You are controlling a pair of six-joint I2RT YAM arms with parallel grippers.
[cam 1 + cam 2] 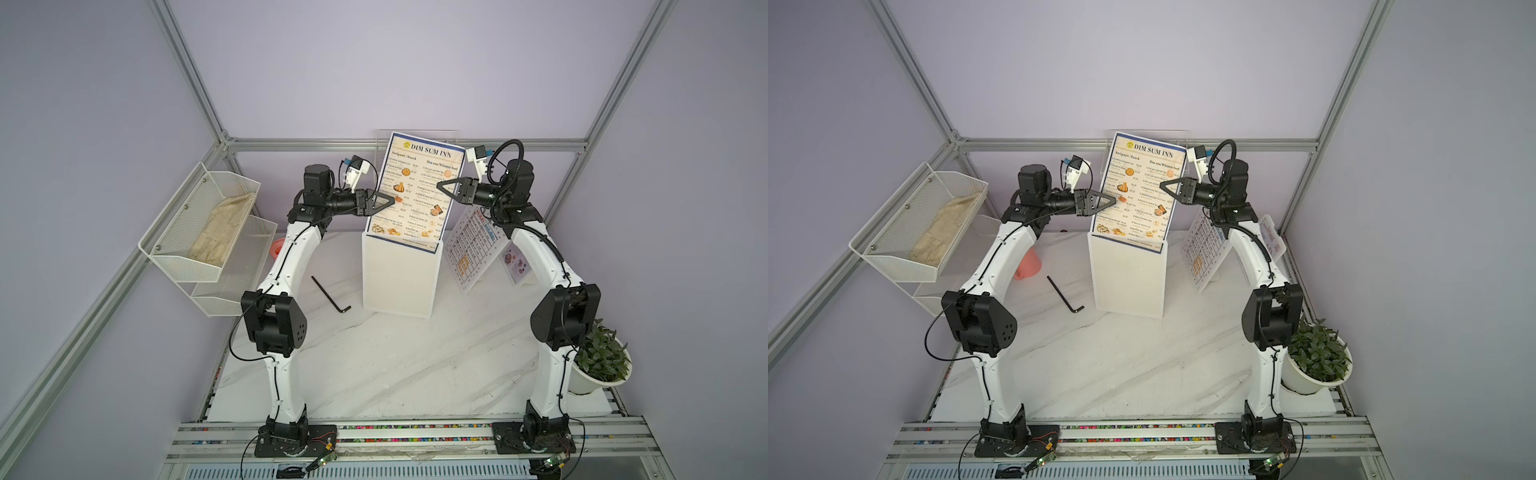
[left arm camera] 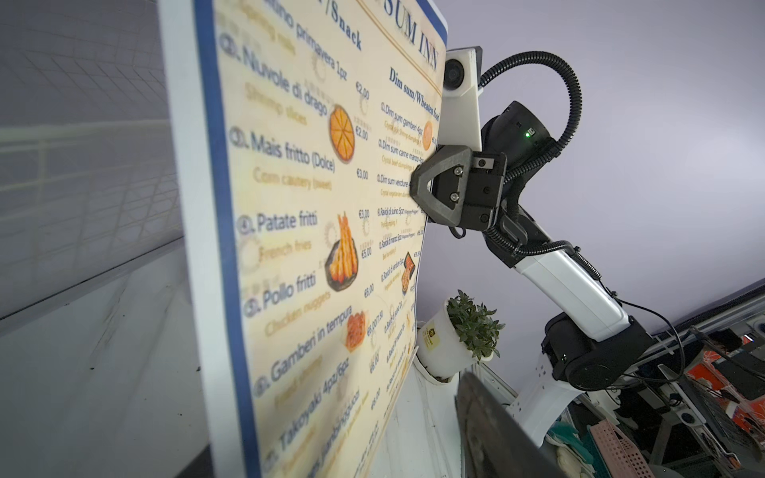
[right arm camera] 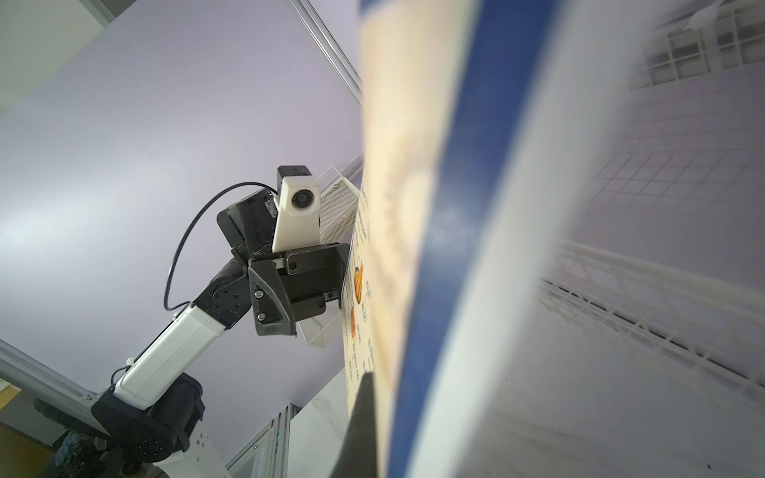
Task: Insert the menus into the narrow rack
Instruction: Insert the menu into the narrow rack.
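Observation:
The dark-bordered "DIM SUM INN" menu [image 1: 415,191] [image 1: 1138,187] stands nearly upright, its bottom edge inside the top of the narrow white rack [image 1: 399,286] [image 1: 1129,286]. My right gripper [image 1: 441,185] [image 1: 1163,184] [image 2: 416,186] is shut on the menu's right edge. My left gripper [image 1: 388,200] [image 1: 1111,200] is open around its left edge; one finger [image 2: 492,434] stands off the printed face. A white table sheet edged with coloured dots [image 1: 469,249] [image 1: 1204,249] and a small food-photo card [image 1: 515,262] lean at the right, behind my right arm.
A white wire shelf [image 1: 199,224] holding a cloth hangs on the left wall. A black hex key [image 1: 330,295] lies left of the rack, with a pink cup [image 1: 1027,264] behind my left arm. A potted plant [image 1: 598,361] stands front right.

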